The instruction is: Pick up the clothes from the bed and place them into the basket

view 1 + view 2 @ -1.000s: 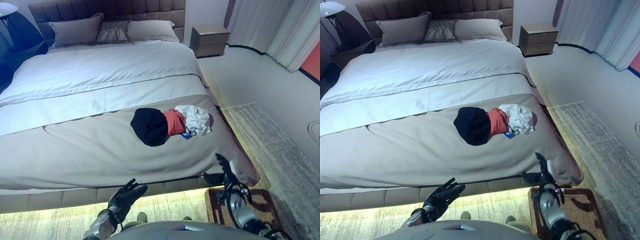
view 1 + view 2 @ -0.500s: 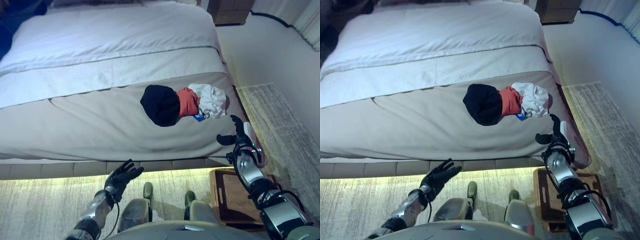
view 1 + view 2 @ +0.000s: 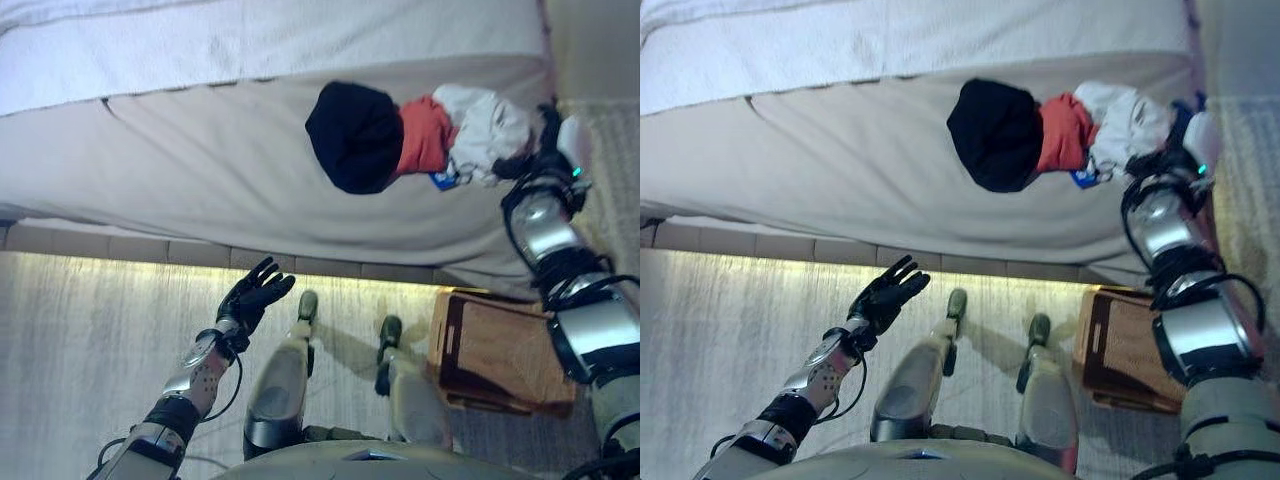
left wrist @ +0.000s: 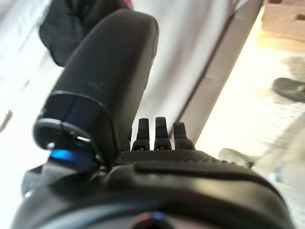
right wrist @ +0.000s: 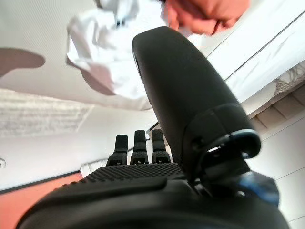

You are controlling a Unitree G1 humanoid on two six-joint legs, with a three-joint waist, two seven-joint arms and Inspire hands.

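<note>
A pile of clothes lies on the beige bed cover (image 3: 200, 170) near the bed's right corner: a black garment (image 3: 355, 137), a red one (image 3: 425, 135) and a white one (image 3: 490, 128). My right hand (image 3: 548, 140) is open just right of the white garment, its fingers beside the cloth; the white garment (image 5: 102, 43) and the red one (image 5: 205, 14) show past its thumb in the right wrist view. My left hand (image 3: 255, 295) is open and empty over the rug, below the bed's front edge. A brown wicker basket (image 3: 500, 350) stands on the floor at the right.
The bed's padded base (image 3: 120, 245) runs along the front with a lit strip under it. A pale rug (image 3: 90, 340) covers the floor. A white sheet (image 3: 250, 40) lies across the bed further back.
The camera has tilted down and moved closer to the bed. My right hand has risen from beside the bed corner to the white garment. My left hand stays open, low at the left.
</note>
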